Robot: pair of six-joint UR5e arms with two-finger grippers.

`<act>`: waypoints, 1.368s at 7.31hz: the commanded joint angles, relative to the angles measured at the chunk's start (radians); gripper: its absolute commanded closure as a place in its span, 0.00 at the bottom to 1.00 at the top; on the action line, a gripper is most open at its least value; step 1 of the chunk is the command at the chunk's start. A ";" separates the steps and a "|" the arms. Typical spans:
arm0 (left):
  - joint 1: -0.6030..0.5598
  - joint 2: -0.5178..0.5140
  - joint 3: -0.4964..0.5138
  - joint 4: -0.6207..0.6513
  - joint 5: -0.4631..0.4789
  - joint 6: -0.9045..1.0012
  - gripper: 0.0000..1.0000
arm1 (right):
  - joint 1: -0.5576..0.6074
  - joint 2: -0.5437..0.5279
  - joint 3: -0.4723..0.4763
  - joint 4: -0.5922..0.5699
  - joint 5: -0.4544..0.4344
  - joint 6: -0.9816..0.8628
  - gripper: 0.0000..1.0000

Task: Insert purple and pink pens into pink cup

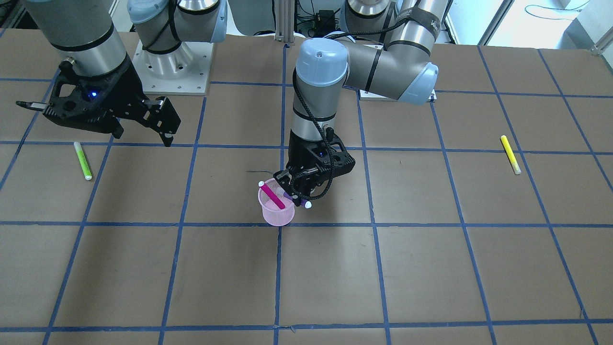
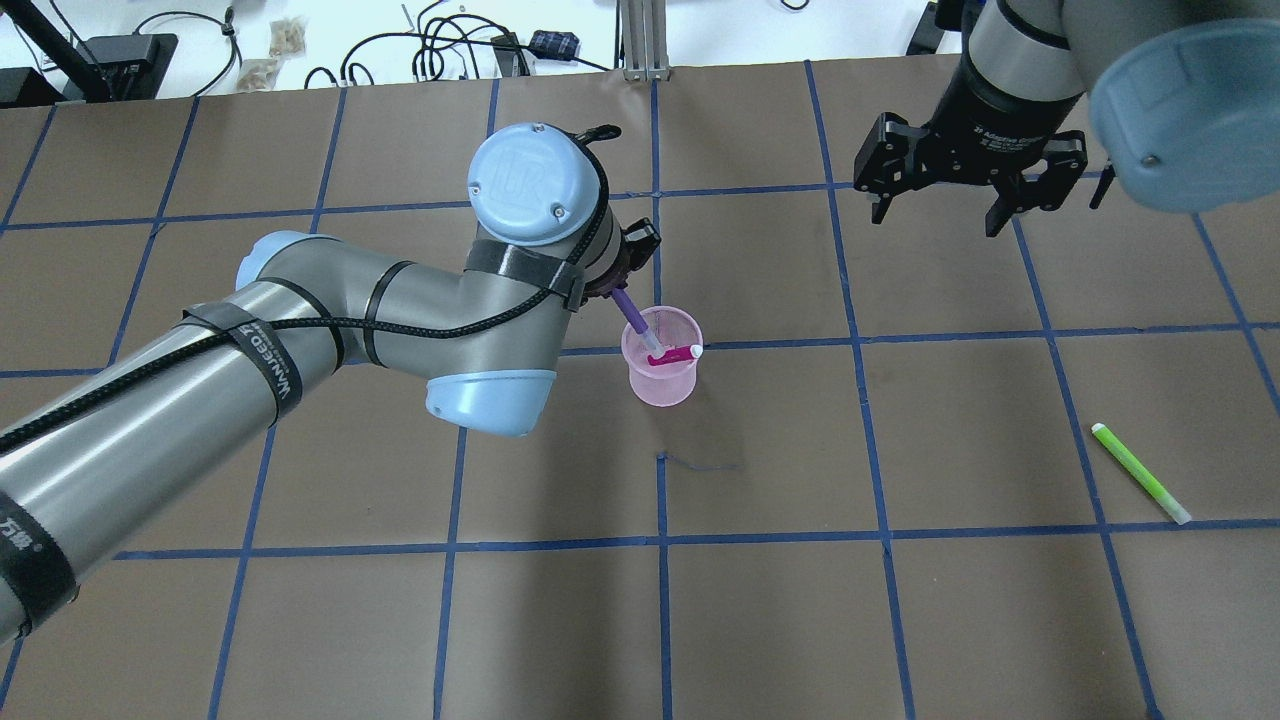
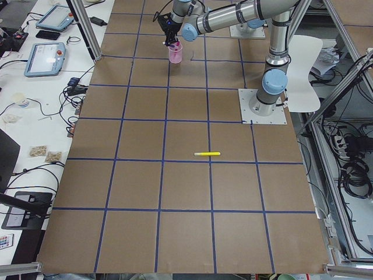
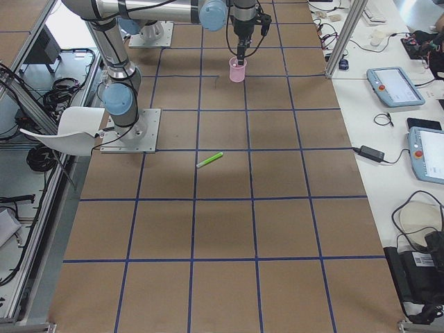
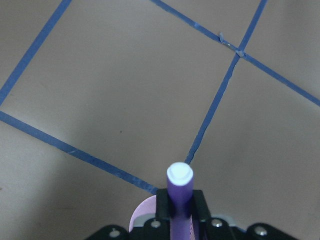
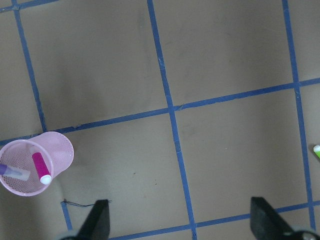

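The pink mesh cup stands upright near the table's middle. The pink pen leans inside it, white end up. My left gripper is shut on the purple pen and holds it tilted right by the cup. The purple pen's pale lower end lies over the cup's mouth in the overhead and right wrist views; I cannot tell how deep it sits. My right gripper is open and empty, hovering well away from the cup.
A green pen lies on the brown, blue-taped table on the right arm's side. A yellow pen lies far out on the left arm's side. A thin dark thread lies near the cup.
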 commanded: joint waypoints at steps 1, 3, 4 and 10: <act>-0.013 0.000 -0.008 0.001 0.004 0.000 1.00 | 0.000 0.000 0.000 -0.003 0.003 -0.002 0.00; -0.022 0.000 -0.008 0.005 0.022 0.000 1.00 | 0.000 0.000 -0.001 -0.007 0.001 0.003 0.00; -0.024 -0.001 -0.010 0.005 0.025 0.004 0.94 | -0.001 0.000 -0.001 -0.008 0.000 0.006 0.00; -0.019 -0.003 0.005 0.007 0.022 0.020 0.40 | 0.000 0.000 0.000 -0.008 0.000 0.008 0.00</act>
